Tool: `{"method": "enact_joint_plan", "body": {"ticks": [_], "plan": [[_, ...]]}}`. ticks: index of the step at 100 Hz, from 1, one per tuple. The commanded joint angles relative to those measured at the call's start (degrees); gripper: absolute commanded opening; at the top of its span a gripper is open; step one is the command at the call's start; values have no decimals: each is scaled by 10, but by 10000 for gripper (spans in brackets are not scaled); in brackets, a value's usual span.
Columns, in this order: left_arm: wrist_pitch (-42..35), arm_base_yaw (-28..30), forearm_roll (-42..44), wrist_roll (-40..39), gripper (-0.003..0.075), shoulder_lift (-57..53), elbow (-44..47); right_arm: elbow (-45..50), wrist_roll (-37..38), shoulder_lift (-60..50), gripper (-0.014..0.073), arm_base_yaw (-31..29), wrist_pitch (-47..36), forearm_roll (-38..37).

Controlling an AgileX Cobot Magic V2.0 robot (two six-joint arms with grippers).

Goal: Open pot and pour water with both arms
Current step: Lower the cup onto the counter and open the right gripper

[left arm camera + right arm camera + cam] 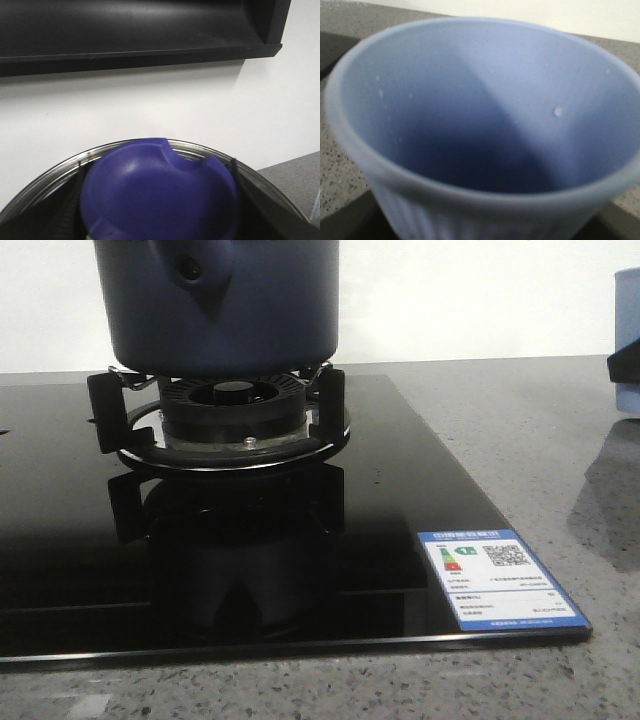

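The dark navy pot (220, 305) stands on the gas burner (232, 410); its handle stub with the round hole faces the front camera, and its top is cut off by the frame. In the left wrist view my left gripper (160, 200) is shut on the lid's blue-purple knob (160, 185), with dark fingers (65, 210) on both sides and the lid's metal rim (50, 172) around it. My right gripper (485, 220) is shut on a pale blue cup (485, 110). That cup (628, 300) shows at the front view's right edge. I cannot make out water inside it.
The burner sits on a black glass hob (380, 500) with a blue-and-white energy label (500, 580) at its front right corner. Grey speckled counter (520, 430) surrounds it. A black range hood (135, 30) hangs on the white wall behind the lid.
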Motion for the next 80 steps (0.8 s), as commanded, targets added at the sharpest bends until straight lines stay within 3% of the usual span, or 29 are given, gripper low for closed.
{"method": "enact_joint_plan", "body": {"ticks": [1, 27, 49, 80], "plan": [[-57, 2, -2, -1, 398, -14, -24, -14, -12, -7, 337, -4, -40, 15], [-57, 2, -2, -1, 398, -14, -24, -14, -11, 1, 354, -4, -48, 15], [-57, 2, -2, -1, 398, -14, -24, -14, -8, 0, 651, -4, -51, 15], [-57, 2, -2, -1, 398, -14, -24, -14, 23, -43, 650, -5, -21, -9]]}}
